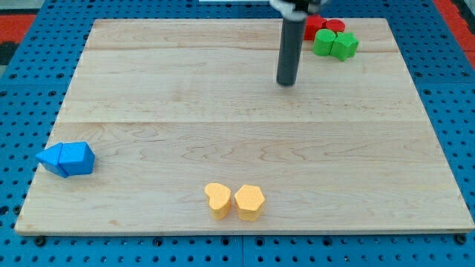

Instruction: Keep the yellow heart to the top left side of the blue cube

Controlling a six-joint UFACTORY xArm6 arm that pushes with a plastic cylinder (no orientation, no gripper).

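While my tip [286, 82] sits beside green blocks [335, 44], red blocks [320, 26] behind

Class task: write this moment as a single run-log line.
my tip: upper middle, touching no block | yellow heart: bottom edge, beside yellow block | blue cube: left edge | heart lies lower right of cube, goal unmet

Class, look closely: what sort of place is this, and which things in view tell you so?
Probably a robotics lab test bench. A wooden board lies on a blue perforated base, a dark rod ends in my tip above the board's upper middle, and small coloured blocks sit near the edges.
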